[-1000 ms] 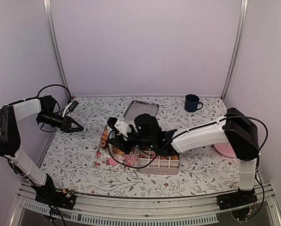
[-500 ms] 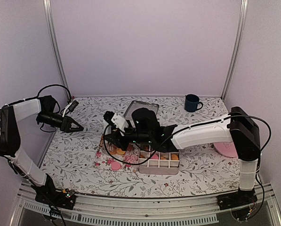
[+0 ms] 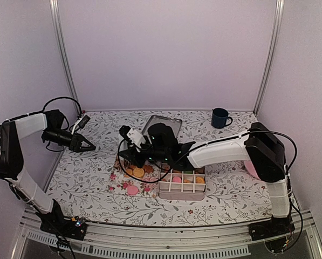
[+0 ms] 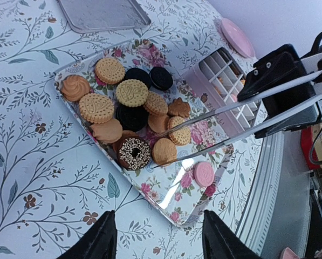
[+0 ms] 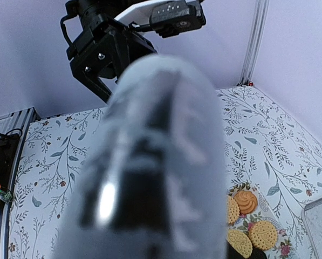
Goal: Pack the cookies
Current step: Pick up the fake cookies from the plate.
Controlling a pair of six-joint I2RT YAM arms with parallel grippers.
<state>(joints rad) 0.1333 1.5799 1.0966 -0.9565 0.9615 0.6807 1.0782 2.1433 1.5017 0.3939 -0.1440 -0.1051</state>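
The right gripper [image 4: 282,89] clamps metal tongs [image 4: 214,112] over the cookies [image 4: 131,93] on a floral tray [image 4: 166,187]; the left gripper [image 4: 158,226] hovers left of it, jaws apart.

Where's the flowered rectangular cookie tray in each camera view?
Top external: the flowered tray lies centre-left, beside the white compartment box.
Left wrist: tray fills the centre.
Right wrist: tray at bottom right corner.
Shared landmark: grey metal baking pan beyond the tray.
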